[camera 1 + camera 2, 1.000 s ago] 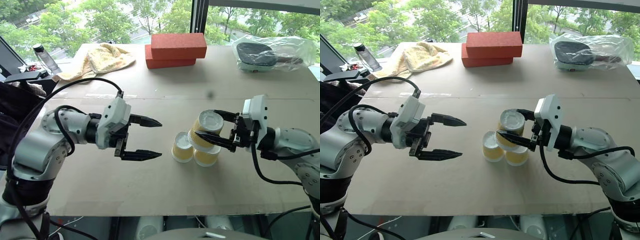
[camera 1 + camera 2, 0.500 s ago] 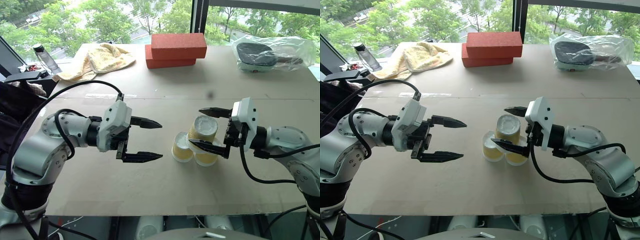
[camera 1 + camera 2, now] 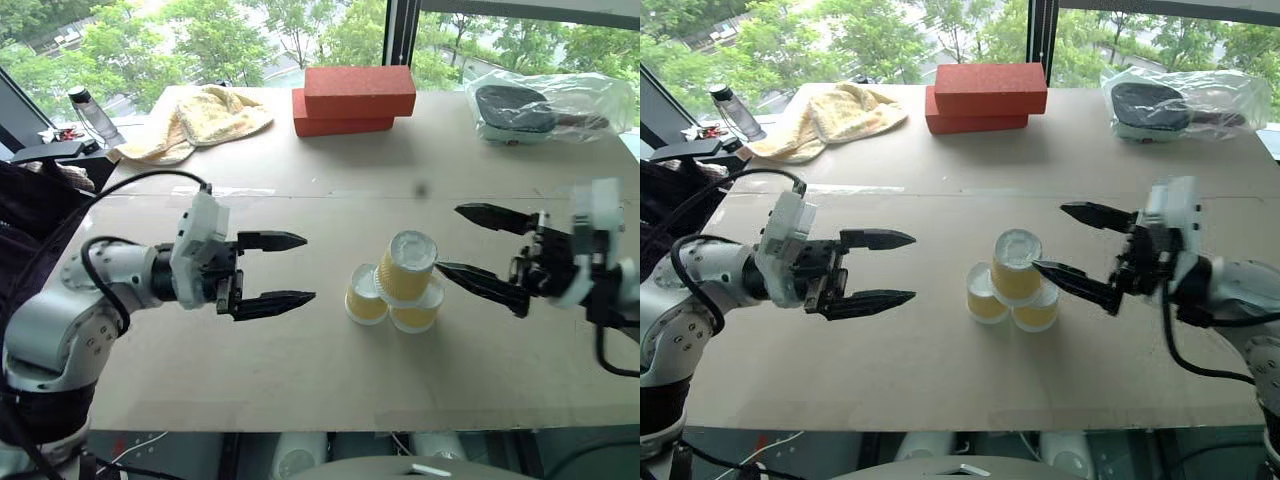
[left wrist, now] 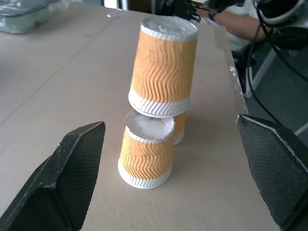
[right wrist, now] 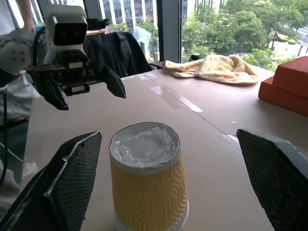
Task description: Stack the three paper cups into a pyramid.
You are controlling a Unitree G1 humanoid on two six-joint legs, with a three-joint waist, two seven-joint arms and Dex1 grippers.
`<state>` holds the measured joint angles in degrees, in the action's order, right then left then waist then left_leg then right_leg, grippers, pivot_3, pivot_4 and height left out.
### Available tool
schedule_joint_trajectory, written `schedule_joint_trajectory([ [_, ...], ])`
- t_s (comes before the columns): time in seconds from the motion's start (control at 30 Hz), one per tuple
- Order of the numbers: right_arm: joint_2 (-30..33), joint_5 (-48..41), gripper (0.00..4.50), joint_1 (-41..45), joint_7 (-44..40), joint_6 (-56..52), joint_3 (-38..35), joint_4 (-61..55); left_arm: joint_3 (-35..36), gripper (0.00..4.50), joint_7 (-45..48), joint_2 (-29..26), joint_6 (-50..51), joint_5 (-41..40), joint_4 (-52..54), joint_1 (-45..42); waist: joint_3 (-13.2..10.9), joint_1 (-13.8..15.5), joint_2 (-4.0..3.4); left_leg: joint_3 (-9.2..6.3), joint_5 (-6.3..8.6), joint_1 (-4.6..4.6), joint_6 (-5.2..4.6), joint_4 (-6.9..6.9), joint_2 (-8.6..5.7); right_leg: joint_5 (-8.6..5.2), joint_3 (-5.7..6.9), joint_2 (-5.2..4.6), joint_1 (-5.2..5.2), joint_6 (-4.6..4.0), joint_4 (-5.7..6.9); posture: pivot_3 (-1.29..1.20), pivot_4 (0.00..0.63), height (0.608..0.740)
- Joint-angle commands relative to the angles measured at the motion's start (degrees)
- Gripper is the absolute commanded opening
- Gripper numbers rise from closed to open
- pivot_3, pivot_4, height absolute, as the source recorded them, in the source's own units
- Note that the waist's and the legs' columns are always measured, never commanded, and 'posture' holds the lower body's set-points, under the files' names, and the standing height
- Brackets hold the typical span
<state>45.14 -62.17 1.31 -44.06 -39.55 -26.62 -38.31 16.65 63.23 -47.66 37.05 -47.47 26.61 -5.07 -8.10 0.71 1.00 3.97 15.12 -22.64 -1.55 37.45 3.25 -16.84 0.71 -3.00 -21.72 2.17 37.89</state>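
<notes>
Table (image 3: 300,390) fills most of the head views, with the three paper cups (image 3: 400,285) just right of frame centre already as a pyramid: two upside-down on the board touching side by side, third upside-down on top bridging them. Left gripper (image 3: 288,269) at centre-left and right gripper (image 3: 492,250) at centre-right both have fingers spread wide, holding nothing, each clear of the stack. Judgement: the step in hand is clearing off, so pull each arm straight out sideways, fingers left apart, no sweep toward the top cup (image 4: 163,67), which looks light and easily tipped.
</notes>
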Motion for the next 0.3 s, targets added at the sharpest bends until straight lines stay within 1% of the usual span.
schedule_joint_trajectory([
  [0.03,0.3,8.8,4.45,-8.1,-6.4,6.5,-1.3,4.3,1.0,4.50,-6.3,2.1,-2.5,4.7,1.9,4.8,0.0,0.0,0.04,0.00,0.00,0.02,0.00,0.00,0.00,0.00,0.00,0.00,0.02,0.00,0.01,0.00,0.150,0.730],
  [0.1,-1.3,18.1,4.45,-12.9,-10.9,15.4,2.0,10.3,-1.4,4.50,-9.4,3.7,-5.0,9.8,0.8,8.3,0.1,0.0,0.08,-0.01,0.02,0.14,-0.03,0.02,-0.03,0.00,-0.02,0.01,0.12,0.00,0.02,0.00,0.150,0.730],
  [0.17,-4.9,26.8,4.45,-14.9,-14.4,26.5,6.9,22.1,-5.3,4.50,-12.6,7.4,-10.3,16.1,-2.3,12.3,0.1,0.0,0.09,0.07,0.02,0.19,-0.04,0.02,-0.07,0.00,-0.08,0.02,0.14,-0.01,0.02,0.00,0.150,0.730],
  [0.23,-7.4,32.2,4.45,-14.3,-16.6,34.7,9.8,31.0,-7.9,4.50,-14.7,10.2,-15.6,21.3,-5.4,14.4,0.1,-0.1,0.08,0.19,0.02,0.27,-0.05,0.05,-0.13,0.00,-0.12,0.03,0.15,-0.01,0.05,0.00,0.150,0.730],
  [0.3,-9.0,34.2,4.45,-12.1,-17.5,39.0,11.0,36.1,-9.2,4.50,-15.2,11.0,-20.5,25.4,-7.3,15.6,0.1,-0.2,0.08,0.25,0.02,0.28,-0.05,0.05,-0.11,0.01,-0.13,0.05,0.12,-0.02,0.07,0.00,0.150,0.730],
])
